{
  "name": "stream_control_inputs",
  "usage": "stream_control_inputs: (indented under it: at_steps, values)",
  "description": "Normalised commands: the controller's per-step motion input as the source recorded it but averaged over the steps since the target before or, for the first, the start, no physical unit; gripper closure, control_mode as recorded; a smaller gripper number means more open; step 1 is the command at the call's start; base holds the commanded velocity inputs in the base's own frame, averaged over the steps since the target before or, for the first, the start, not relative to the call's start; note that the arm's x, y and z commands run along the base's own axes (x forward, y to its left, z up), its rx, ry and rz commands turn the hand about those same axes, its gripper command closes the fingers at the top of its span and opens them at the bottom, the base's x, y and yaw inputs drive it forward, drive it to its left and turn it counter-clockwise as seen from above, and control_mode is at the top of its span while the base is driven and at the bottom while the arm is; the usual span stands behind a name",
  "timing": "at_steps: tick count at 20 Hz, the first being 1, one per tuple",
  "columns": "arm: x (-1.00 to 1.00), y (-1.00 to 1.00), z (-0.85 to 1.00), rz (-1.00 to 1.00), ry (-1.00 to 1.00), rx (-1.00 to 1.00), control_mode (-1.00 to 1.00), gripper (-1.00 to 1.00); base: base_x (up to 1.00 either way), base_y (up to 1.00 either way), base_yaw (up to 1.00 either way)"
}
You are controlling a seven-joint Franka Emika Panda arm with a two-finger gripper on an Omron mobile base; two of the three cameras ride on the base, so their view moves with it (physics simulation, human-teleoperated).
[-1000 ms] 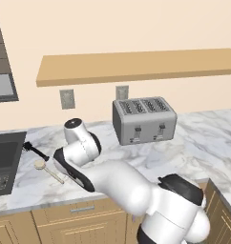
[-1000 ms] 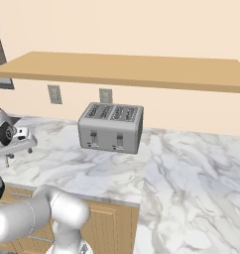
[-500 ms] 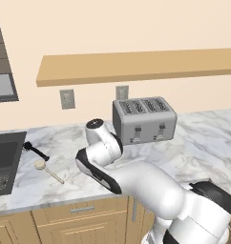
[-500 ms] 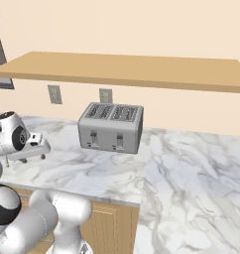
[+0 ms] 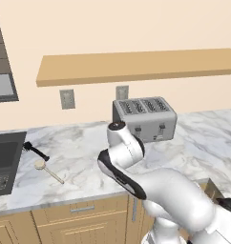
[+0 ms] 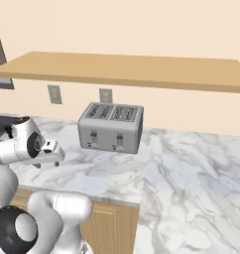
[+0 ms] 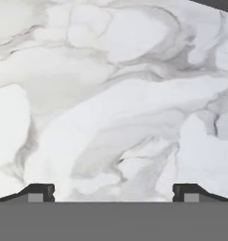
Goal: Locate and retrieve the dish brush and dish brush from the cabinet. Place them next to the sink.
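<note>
Beside the sink (image 5: 4, 159), black dish brush (image 5: 36, 151) and wooden dish brush (image 5: 47, 169) lie on the counter (image 5: 84, 162); claw (image 7: 113, 193) spread wide, empty. Placement appears complete; next, retreat clear.

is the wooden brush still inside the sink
No, the wooden brush lies on the marble counter just right of the sink, beside the black brush.
</note>
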Motion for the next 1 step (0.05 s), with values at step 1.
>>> stream_control_inputs:
  at_steps: [1]
  values:
    - [-0.18,-0.58,0.0,-0.12,-0.02,0.0,-1.0,-1.0,0.0,0.0,0.0]
